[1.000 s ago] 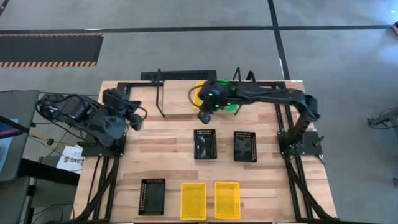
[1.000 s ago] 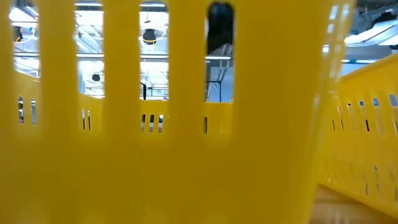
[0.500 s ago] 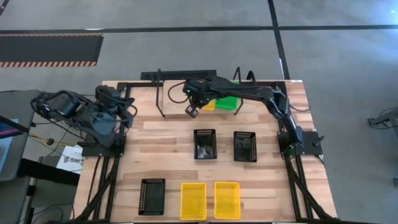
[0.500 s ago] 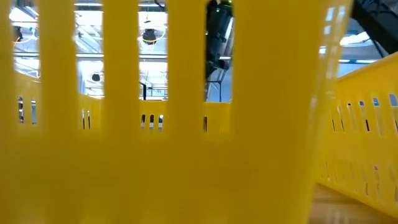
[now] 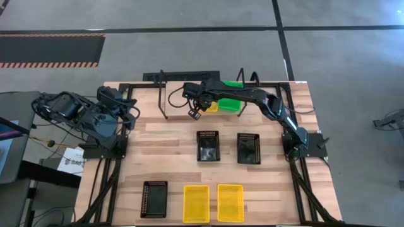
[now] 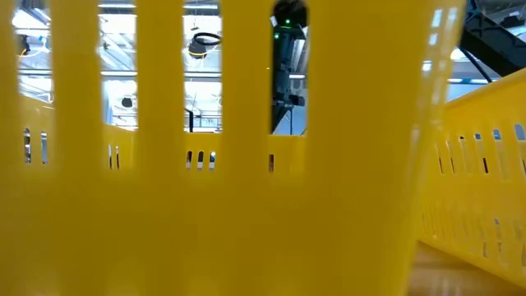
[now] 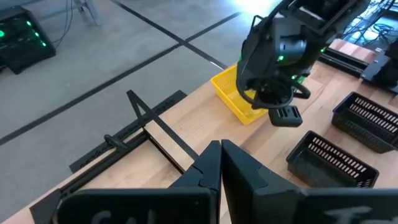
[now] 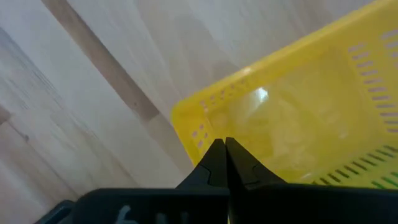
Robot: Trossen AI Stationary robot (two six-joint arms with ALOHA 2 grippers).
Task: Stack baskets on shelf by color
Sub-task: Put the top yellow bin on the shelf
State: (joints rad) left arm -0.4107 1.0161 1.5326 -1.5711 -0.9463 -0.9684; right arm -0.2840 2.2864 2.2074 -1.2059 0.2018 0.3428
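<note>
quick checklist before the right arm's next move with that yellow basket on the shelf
1. Right gripper shut: ok.
2. Right gripper closed on the yellow basket wall: cannot tell; the fingertips sit right at its corner.
3. Yellow basket beside the green basket on the shelf: ok.
4. Shelf space left of the yellow basket free: ok.
5. Left gripper shut and parked at the table's left side: ok.
6. Two yellow baskets at the near edge not yet stacked: ok.

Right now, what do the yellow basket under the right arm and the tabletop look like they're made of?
The yellow basket looks like molded plastic: uniform bright colour, a soft sheen inside, neat slotted holes along its walls. The tabletop looks like pale wood planks, matte or lightly sealed, with visible grain and seams between boards.
</note>
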